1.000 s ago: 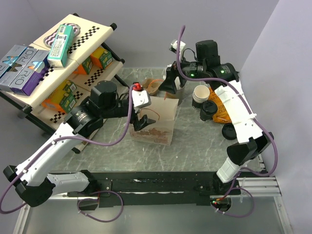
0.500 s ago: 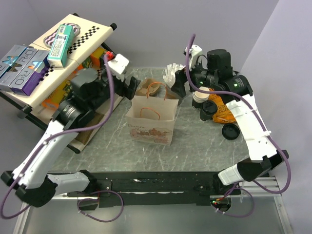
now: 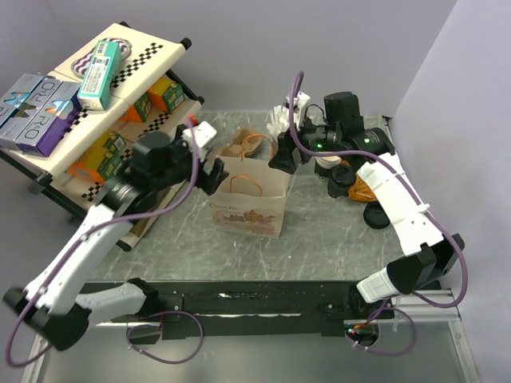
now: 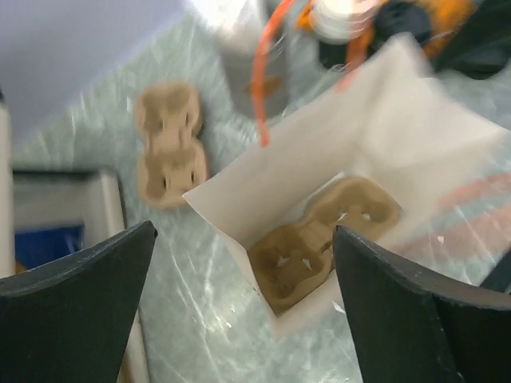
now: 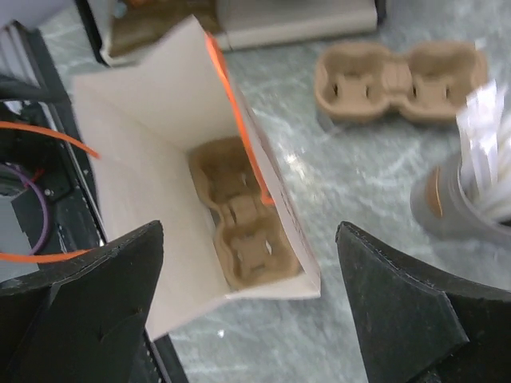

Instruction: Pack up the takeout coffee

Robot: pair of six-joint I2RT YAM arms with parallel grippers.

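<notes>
Both arms have closed back in on the paper bag (image 3: 247, 206) since half a second ago. My left gripper (image 3: 212, 174) has come down from the shelf (image 3: 137, 41) to the bag's left edge, and my right gripper (image 3: 285, 155) has dropped to its far right corner. Each pair of jaws stands wide apart with nothing between them.

Through either wrist camera I look between the fingers into the open bag, where a pulp cup carrier (image 5: 239, 227) lies on the bottom. A second carrier (image 5: 399, 76) sits on the table just behind the bag, near a holder of white sticks (image 5: 471, 179).

Right of the right gripper and outside the bag stands the takeout coffee (image 3: 341, 179), beside the stack of white cups (image 3: 324, 162) and against an orange packet (image 3: 363, 190). A loose black lid (image 3: 375, 215) lies nearer me.

My right forearm runs up past that cluster, with the wrist bent left toward the bag. My left arm reaches diagonally from its base.
</notes>
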